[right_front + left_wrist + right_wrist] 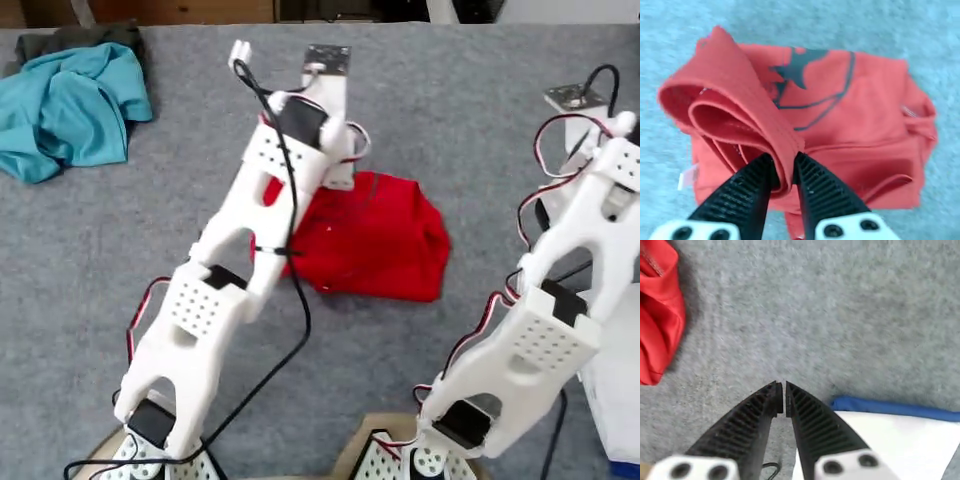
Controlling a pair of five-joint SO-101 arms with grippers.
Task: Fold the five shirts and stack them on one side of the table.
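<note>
Two white arms stand side by side at the near edge of a grey tabletop point(150, 250) in the high view. The left arm point(250, 230) stretches out over a red shirt point(375, 240) that lies crumpled near the middle of the tabletop, and its wrist covers the shirt's left part. The right arm point(560, 300) is raised on the right side, apart from the red shirt. A teal shirt point(70, 105) lies bunched in the far left corner, with a dark garment point(90, 40) just behind and touching it. Something white point(615, 390) lies at the right edge, beside the right arm.

From the left wrist, the left jaws are pinched tight on a doubled fold of the red shirt point(855, 120), and the held edge curls up from them in a loop. The rest of the shirt lies on the tabletop with a dark star print point(795, 70) facing up and a small white label point(688, 177) at one edge.

From the right wrist, the right jaws are closed to a thin slit with nothing between them, above bare tabletop point(840, 315). A white cloth point(905, 445) with a blue edge point(880, 406) along it lies just beside them, and a part of the red shirt point(657, 315) shows farther off.
</note>
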